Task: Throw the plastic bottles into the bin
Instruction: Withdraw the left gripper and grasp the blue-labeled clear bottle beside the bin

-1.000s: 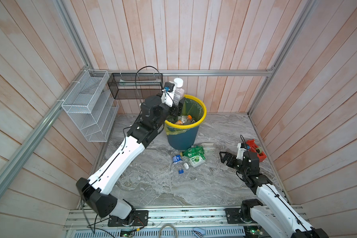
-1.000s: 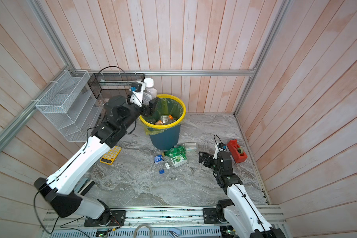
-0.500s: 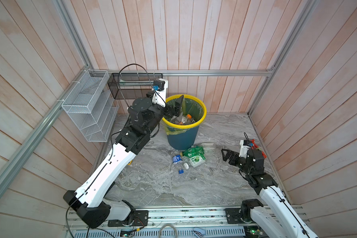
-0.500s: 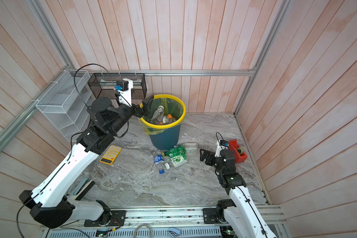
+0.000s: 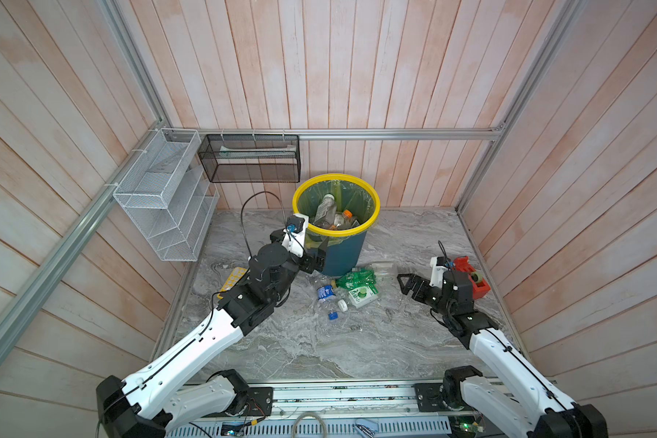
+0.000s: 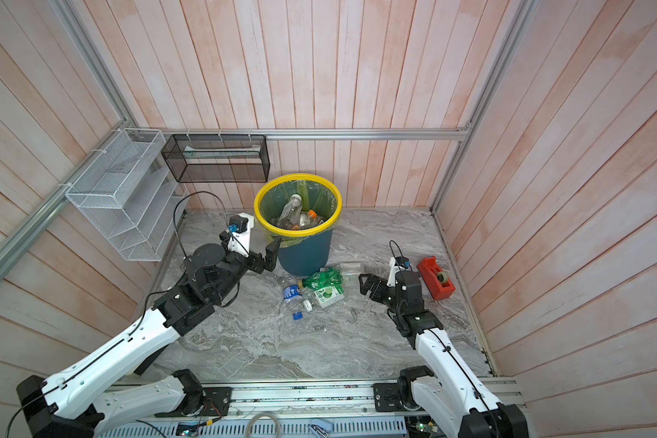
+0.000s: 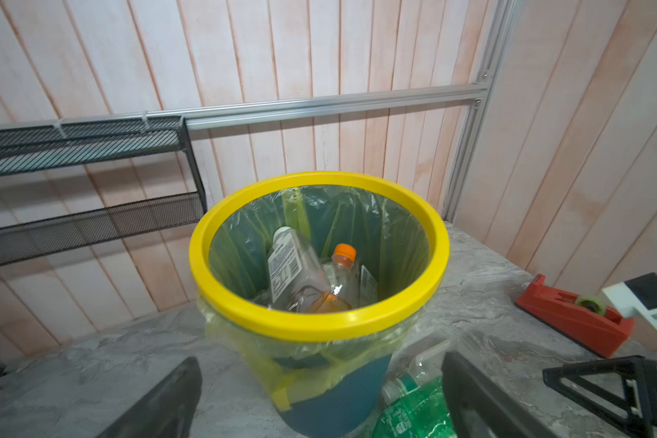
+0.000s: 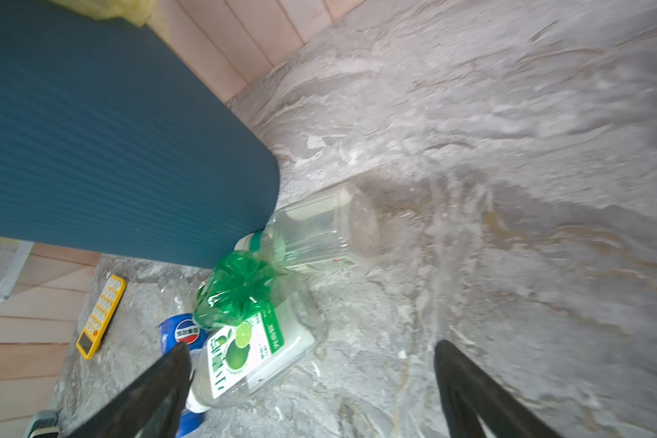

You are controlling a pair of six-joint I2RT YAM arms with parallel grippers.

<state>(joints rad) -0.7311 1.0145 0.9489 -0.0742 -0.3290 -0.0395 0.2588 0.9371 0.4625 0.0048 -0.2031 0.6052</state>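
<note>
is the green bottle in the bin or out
Out. The green bottle lies on its side on the table, beside the foot of the bin, not inside it.

Rear centre of table (image 5: 319,349): bin (image 5: 344,259), bottles (image 5: 324,210) inside; loose bottles (image 5: 354,281) just before it; calculator (image 5: 234,275) left, tape dispenser (image 5: 480,290) right.

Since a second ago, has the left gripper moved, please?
Yes. The left gripper has dropped from above the rim of the bin to beside its wall.

The blue-label bottle (image 8: 183,334) bears a Pepsi logo.
</note>
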